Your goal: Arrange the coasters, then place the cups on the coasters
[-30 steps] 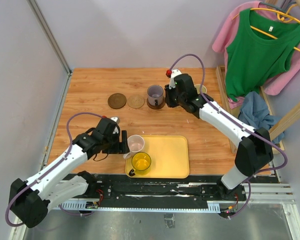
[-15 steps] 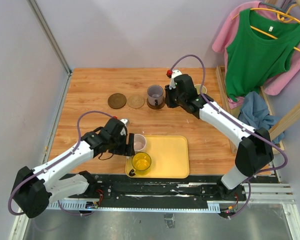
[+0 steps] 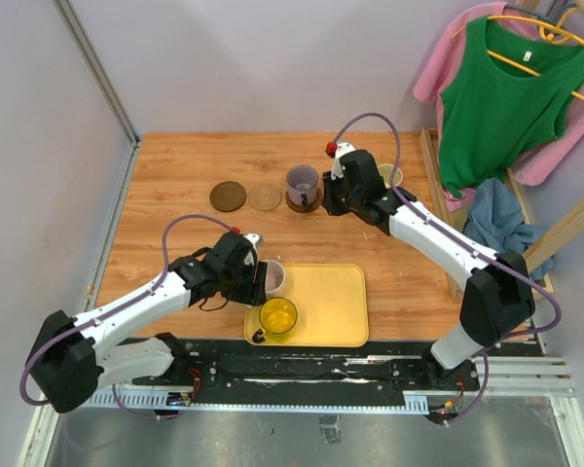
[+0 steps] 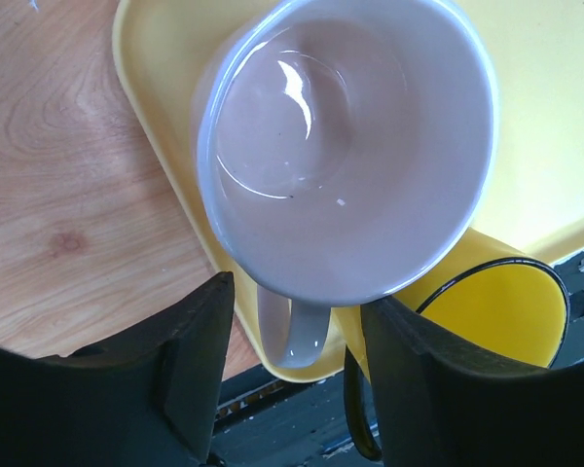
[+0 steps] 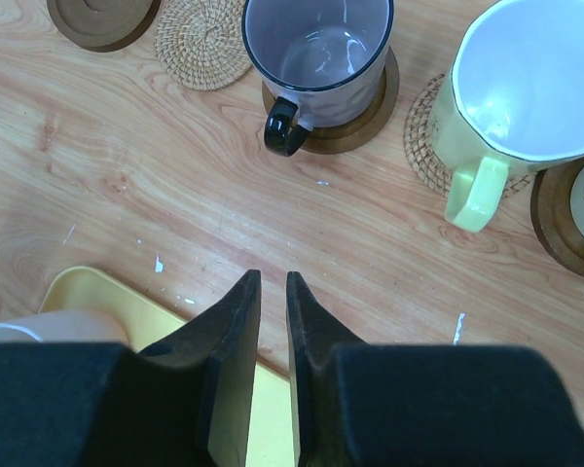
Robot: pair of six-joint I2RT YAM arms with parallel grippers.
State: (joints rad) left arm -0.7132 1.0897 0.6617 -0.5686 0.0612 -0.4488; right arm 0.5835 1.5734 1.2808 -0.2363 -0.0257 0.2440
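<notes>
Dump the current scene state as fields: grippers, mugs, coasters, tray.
left gripper: open, fingers either side of the pink mug handle, not clamped
right gripper: all but closed, holding nothing
yellow tray: holds pink mug and yellow mug
purple-grey mug: on a dark coaster
green-white mug: on a tan coaster
free coasters: one dark, one tan, side by side

A yellow tray [image 3: 333, 300] lies on the wooden surface [image 3: 175, 165]. At the right hang a green tank top [image 3: 501, 97], a pink garment [image 3: 430, 83] and a blue cloth [image 3: 492, 219].
</notes>
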